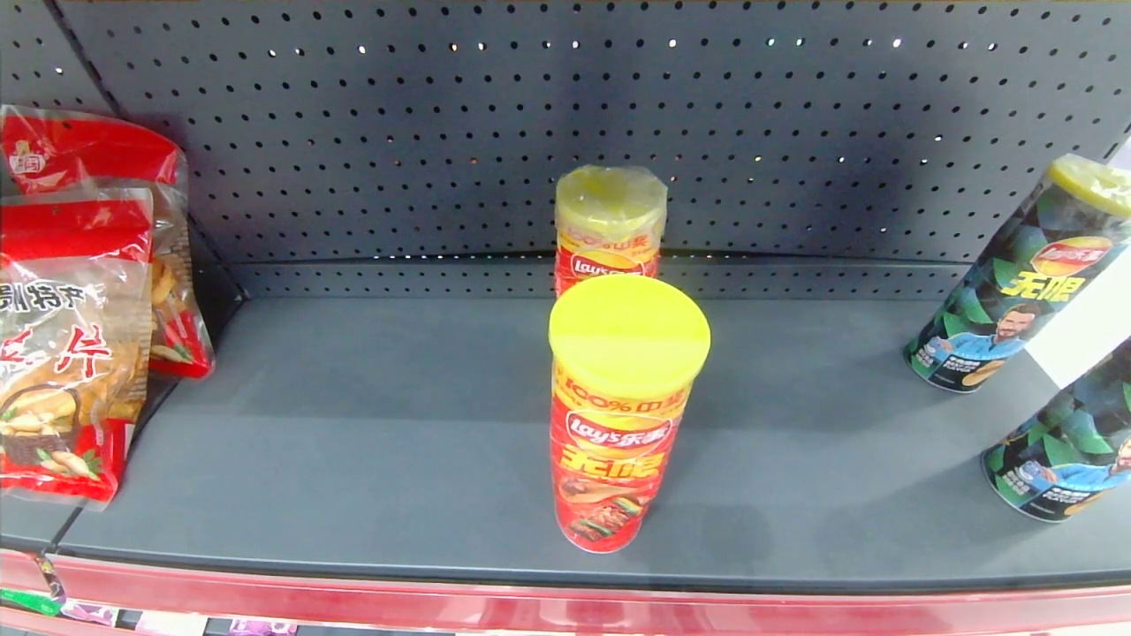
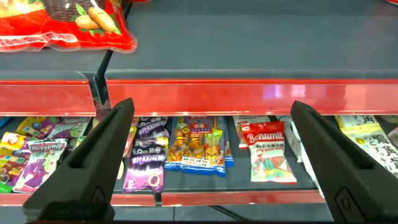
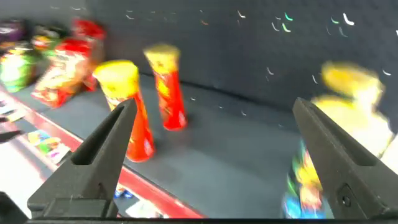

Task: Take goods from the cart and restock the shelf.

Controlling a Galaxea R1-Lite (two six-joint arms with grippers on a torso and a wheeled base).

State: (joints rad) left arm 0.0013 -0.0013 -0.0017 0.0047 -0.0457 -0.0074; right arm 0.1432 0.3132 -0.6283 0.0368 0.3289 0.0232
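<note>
Here, the grey shelf [image 1: 353, 459] carries snack bags [image 1: 71, 353] at its left end, two dark canisters [image 1: 998, 300] at its right, and two red chip canisters [image 1: 618, 424] upright mid-shelf, one behind the other. Jaws of the left gripper [image 2: 212, 102] and the right gripper [image 3: 216, 102] stand apart, empty.

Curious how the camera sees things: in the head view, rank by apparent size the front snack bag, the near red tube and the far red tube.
1. Front red-and-clear plastic snack bag and near red yellow-lidded tube: about alike, bag cut off at the edge, unranked.
2. Far red yellow-lidded tube: smallest-looking, though farther and partly hidden.
</note>
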